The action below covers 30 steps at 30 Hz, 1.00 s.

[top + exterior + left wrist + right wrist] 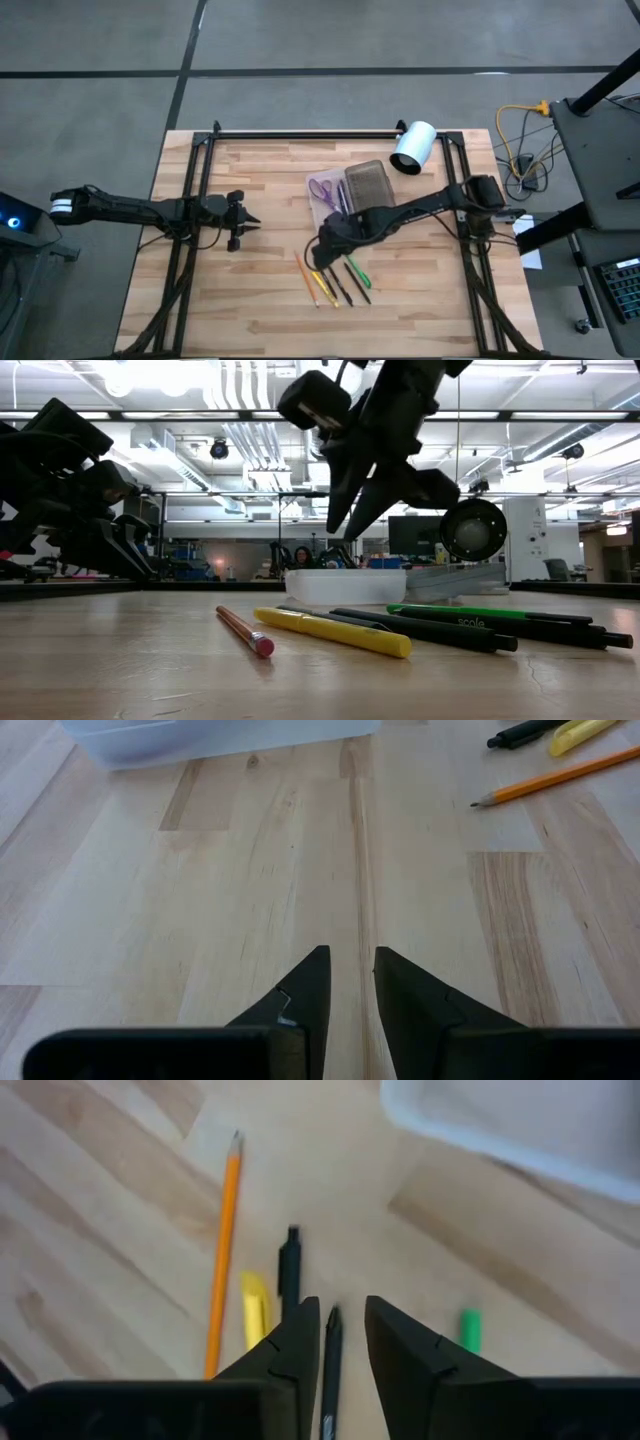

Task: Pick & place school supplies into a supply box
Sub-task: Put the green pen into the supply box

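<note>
Pencil (245, 631), orange with a pink eraser, lies nearest in the low view, on the bench (120, 670). Beside it: yellow pen (335, 632), dark pens (440, 630), green pen (470, 612). Box (345, 586), whitish, sits behind them, its grey lid (455, 579) tilted at one side. Right end effector (352, 510) hangs above the pens, clear of them, fingers narrowly apart and empty. Only this view shows the room behind the bench.

High view: left end effector (250, 222) over bare bench, well apart from the supplies. Right end effector (322, 255) over the upper end of the pen group (335, 280), just below the box (335, 195). Scissors (322, 188), purple, lie inside the box tray; no other view shows them. White cylinder (413, 147) lies near the bench's far edge.

Left wrist view: fingers (305, 995) a narrow gap apart, nothing between. Box edge (200, 740), pencil tip (550, 782) ahead.

Right wrist view: fingers (295, 1345) narrowly apart, a dark pen (330, 1370) on the bench seen through the gap. Pencil (222, 1250), yellow pen (254, 1310), second dark pen (290, 1265), green pen end (470, 1330) and box corner (520, 1125) around.
</note>
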Available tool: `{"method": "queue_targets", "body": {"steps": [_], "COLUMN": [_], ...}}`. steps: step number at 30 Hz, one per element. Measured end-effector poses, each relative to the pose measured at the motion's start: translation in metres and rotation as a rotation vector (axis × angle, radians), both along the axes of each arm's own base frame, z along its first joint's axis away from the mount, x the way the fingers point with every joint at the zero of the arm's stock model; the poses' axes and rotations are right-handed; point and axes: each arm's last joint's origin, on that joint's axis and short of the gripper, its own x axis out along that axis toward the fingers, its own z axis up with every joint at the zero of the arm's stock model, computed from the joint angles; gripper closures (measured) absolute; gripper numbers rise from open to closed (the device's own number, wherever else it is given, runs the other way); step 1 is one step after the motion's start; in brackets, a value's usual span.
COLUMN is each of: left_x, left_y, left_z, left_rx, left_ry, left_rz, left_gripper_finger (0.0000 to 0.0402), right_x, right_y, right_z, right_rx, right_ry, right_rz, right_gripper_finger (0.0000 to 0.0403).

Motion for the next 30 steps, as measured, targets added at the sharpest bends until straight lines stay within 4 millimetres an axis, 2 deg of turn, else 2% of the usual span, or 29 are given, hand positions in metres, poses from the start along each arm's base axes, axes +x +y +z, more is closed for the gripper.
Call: {"method": "queue_targets", "body": {"steps": [6, 13, 22, 25, 30], "left_x": [0.000, 0.000, 0.000, 0.000, 0.000], "left_y": [0.000, 0.000, 0.000, 0.000, 0.000], "left_z": [0.000, 0.000, 0.000, 0.000, 0.000], "left_rx": [0.000, 0.000, 0.000, 0.000, 0.000], "left_ry": [0.000, 0.000, 0.000, 0.000, 0.000], "left_rz": [0.000, 0.000, 0.000, 0.000, 0.000], "left_gripper_finger": [0.0335, 0.0335, 0.0335, 0.0335, 0.0335], "right_x": [-0.004, -0.008, 0.025, 0.028, 0.020], "right_y": [0.020, 0.040, 0.055, 0.054, 0.050], "right_z": [0.000, 0.001, 0.013, 0.017, 0.015], "right_rx": [-0.011, 0.018, -0.013, -0.053, -0.107], "right_ry": [-0.003, -0.005, -0.077, 0.021, 0.225], "right_rz": [0.036, -0.003, 0.106, 0.130, 0.065], "right_gripper_finger": [0.0318, 0.0317, 0.0321, 0.0326, 0.0333]}}
